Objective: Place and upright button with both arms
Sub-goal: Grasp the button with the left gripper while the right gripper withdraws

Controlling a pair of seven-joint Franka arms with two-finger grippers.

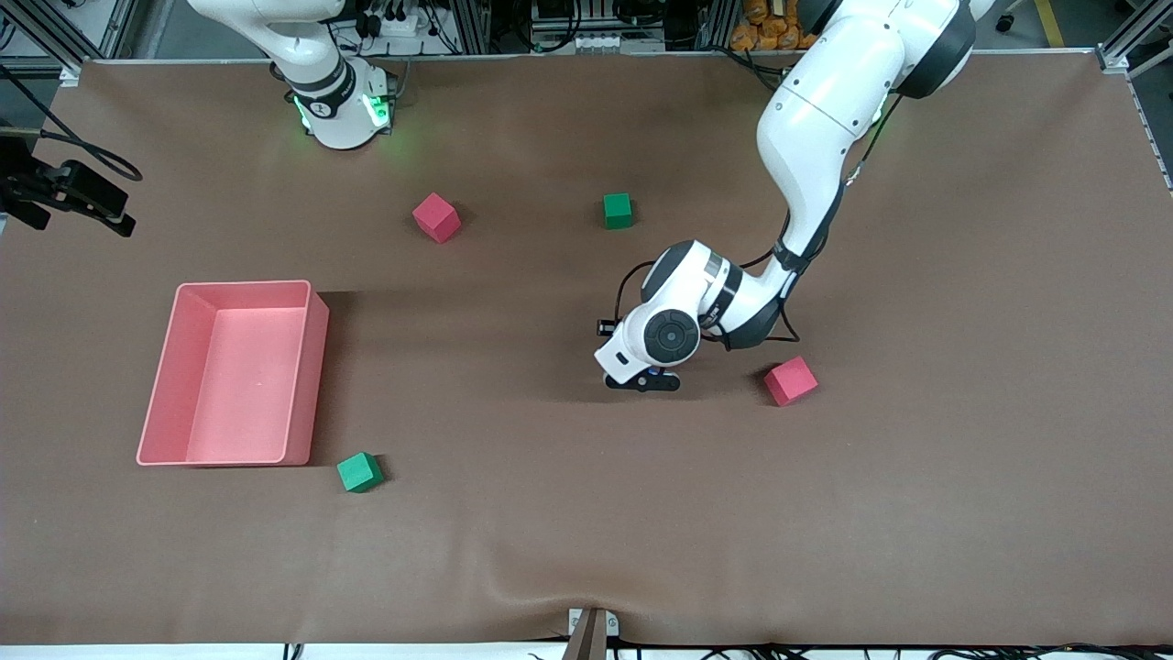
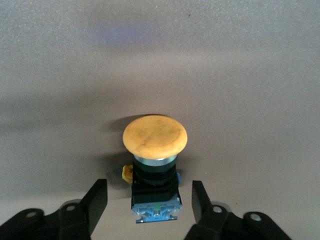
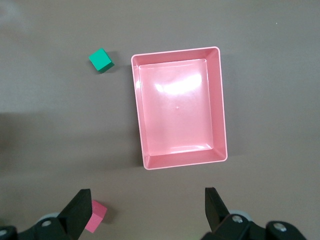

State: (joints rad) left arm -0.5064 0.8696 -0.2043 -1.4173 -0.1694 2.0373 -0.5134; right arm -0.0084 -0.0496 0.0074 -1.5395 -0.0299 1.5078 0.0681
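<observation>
- The grasp step is in hand: the left gripper (image 2: 149,202) is down at the table, fingers (image 2: 96,200) spread either side of the button (image 2: 155,167), not yet touching it
- The button lies on its side on the cloth beside the pink cube (image 1: 790,380), under the left gripper
- Next, the fingers should pinch the black body squarely
- The right gripper (image 3: 147,210) waits, spread wide, above the pink tray (image 3: 220,105)

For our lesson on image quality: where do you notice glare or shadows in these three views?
Right wrist view: glare patches on the pink tray floor. Left wrist view: soft shadow beside the button on the cloth. Front view: dark shadow under the left gripper.
</observation>
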